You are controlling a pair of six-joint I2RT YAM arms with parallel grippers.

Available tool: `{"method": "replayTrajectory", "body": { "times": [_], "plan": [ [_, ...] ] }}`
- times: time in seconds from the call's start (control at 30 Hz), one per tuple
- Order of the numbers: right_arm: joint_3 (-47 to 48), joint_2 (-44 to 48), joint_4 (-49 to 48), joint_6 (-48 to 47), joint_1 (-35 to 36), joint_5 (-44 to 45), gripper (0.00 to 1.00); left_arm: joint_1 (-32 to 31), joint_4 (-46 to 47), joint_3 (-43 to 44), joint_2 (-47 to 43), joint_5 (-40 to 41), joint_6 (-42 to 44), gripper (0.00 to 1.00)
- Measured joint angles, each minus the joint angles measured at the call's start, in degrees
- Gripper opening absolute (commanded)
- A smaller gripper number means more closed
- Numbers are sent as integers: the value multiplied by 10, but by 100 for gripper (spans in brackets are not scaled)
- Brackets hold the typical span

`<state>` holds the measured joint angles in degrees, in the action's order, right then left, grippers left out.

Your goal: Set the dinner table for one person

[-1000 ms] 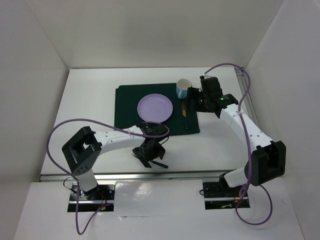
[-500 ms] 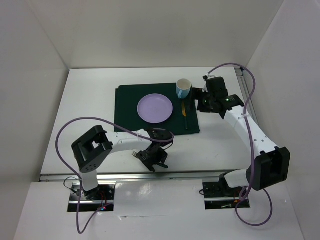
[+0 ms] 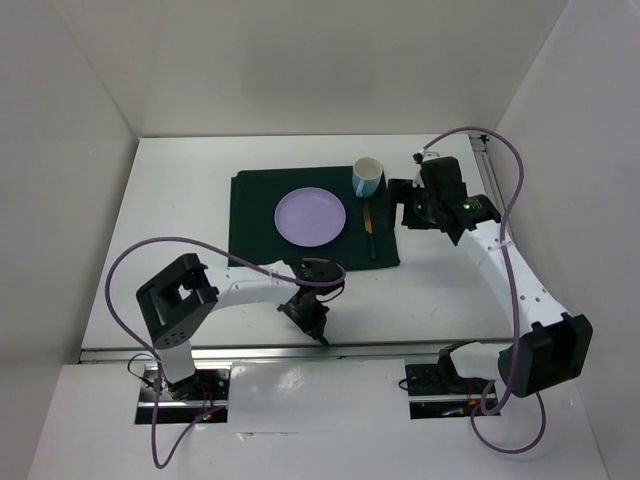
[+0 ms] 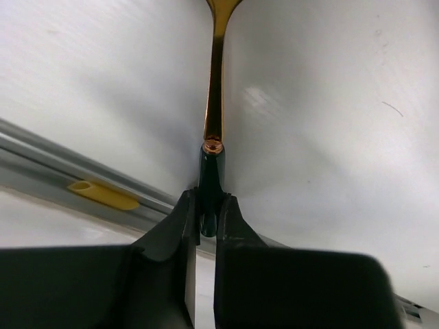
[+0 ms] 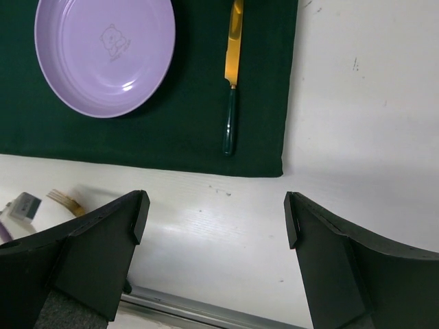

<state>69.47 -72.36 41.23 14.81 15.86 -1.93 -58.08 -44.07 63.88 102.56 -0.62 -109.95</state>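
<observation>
Across the overhead view spreads the dinner table, a plain white top inside a white-walled booth. On its far half lies a dark green mat with a purple plate at its centre. A gold knife lies to the plate's right, and a blue cup stands at the mat's far right corner. The setting appears to lack only a fork.

Near the table's front edge, off the mat, the left gripper is pinched shut on the dark green handle of a gold fork, low against the table. It grips the handle end, probably so the tines stay free for laying down left of the plate.

The right gripper hovers by the mat's right edge with its jaws wide apart and holding nothing, likely keeping clear.
</observation>
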Motion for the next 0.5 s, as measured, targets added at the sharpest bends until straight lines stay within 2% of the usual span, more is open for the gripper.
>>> {"method": "replayTrajectory", "body": {
  "times": [0.3, 0.4, 0.5],
  "plan": [
    [26, 0, 14, -9, -2, 6, 93, -5, -111, 4, -115, 96, 9, 0],
    [35, 0, 23, -10, -4, 7, 93, 4, -162, 48, -136, 157, 70, 0],
    [38, 1, 27, -12, -8, 6, 93, 40, -192, 123, -132, 206, 177, 0]
  ]
}}
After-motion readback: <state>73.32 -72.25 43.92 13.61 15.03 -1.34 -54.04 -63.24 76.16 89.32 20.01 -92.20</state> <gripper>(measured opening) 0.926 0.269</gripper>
